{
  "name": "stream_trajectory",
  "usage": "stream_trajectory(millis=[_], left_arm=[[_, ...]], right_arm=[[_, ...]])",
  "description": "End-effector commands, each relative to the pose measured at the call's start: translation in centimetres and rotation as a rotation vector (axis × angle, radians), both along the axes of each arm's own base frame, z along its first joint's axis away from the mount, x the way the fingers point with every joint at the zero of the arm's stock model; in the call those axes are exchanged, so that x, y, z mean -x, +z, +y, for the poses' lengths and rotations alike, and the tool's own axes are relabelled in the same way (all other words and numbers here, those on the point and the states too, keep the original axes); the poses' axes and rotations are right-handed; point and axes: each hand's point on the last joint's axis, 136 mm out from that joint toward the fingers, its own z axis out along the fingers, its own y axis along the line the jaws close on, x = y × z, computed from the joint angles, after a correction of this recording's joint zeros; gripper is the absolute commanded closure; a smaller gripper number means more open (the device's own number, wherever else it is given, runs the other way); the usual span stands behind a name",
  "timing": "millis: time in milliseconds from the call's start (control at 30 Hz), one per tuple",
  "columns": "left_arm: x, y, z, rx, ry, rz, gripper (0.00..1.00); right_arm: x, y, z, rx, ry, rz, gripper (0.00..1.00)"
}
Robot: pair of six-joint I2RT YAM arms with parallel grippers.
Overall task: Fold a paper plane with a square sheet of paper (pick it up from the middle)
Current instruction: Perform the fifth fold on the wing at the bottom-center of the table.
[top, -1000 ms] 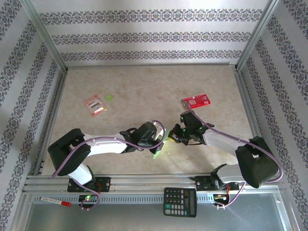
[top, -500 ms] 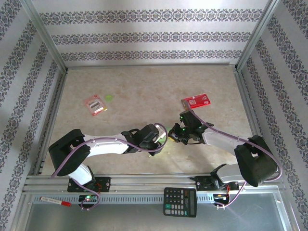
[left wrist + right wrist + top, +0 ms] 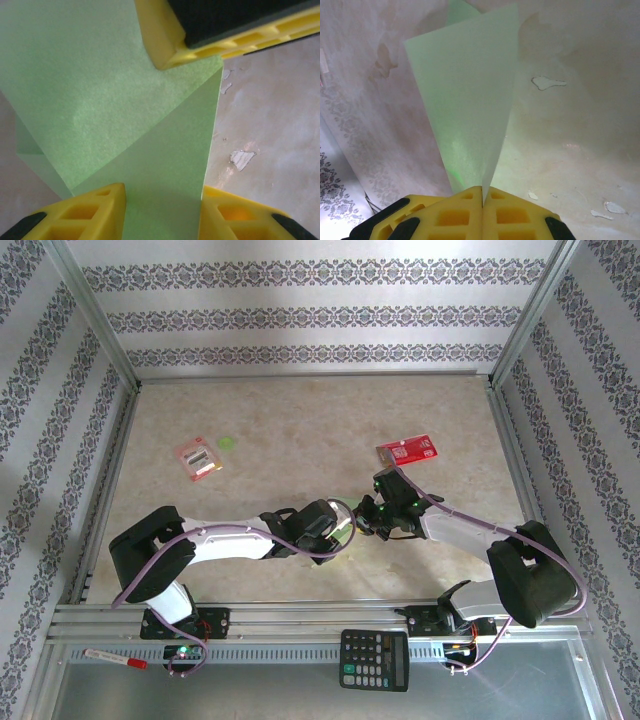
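I am pinching the paper (image 3: 470, 90) with my right end effector (image 3: 482, 200), its fingers pressed together on the narrow end so that the sheet is fanning up and away from them as a tall, tapering wedge. My left end effector (image 3: 162, 210) is sitting spread at the paper's other end. The green strip is passing through the gap between the fingers, and I am not seeing either one pressing on it.

The paper is held just above the worktop (image 3: 300, 420), between my two end effectors. I am judging the folding as under way but not finished. The sheet is no longer square, a diagonal crease is crossing it, and one layer is lying over another. It is not yet looking like a slim dart, so the closing folds and a firm centre crease are probably still to come.

The paper's long side edge is running straight and clean beside bare worktop. The tightest spot is at the paper itself, where my fingertips are almost meeting. A red packet (image 3: 405, 451) is lying near the paper on its far right. A second packet (image 3: 198, 457) and a small green disc (image 3: 227, 443) are lying well apart from it on the far left. The worktop directly beyond the paper is bare, so I am reading that as the best room for moving.
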Motion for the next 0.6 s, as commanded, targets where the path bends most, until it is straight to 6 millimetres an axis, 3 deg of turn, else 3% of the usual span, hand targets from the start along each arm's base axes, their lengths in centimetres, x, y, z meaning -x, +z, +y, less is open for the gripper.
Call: stream_trajectory(millis=[0, 167, 367, 500, 567], left_arm=[[0.18, -0.36, -0.02, -0.055, -0.022, -0.019, 0.61], [0.14, -0.53, 0.02, -0.071, -0.023, -0.026, 0.65], [0.22, -0.67, -0.05, -0.071, -0.027, -0.021, 0.77], [0.37, -0.42, -0.35, -0.056, -0.029, -0.012, 0.77], [0.32, -0.28, -0.48, -0.051, -0.028, -0.012, 0.72]], right_arm=[[-0.17, 0.41, 0.57, -0.019, 0.004, 0.005, 1.00], [-0.16, 0.37, 0.61, -0.022, -0.001, 0.012, 1.00], [-0.16, 0.25, 0.72, -0.028, -0.005, 0.021, 1.00], [-0.08, 0.10, 0.68, -0.026, -0.005, 0.023, 1.00], [-0.02, 0.01, 0.66, -0.022, -0.005, 0.024, 1.00]])
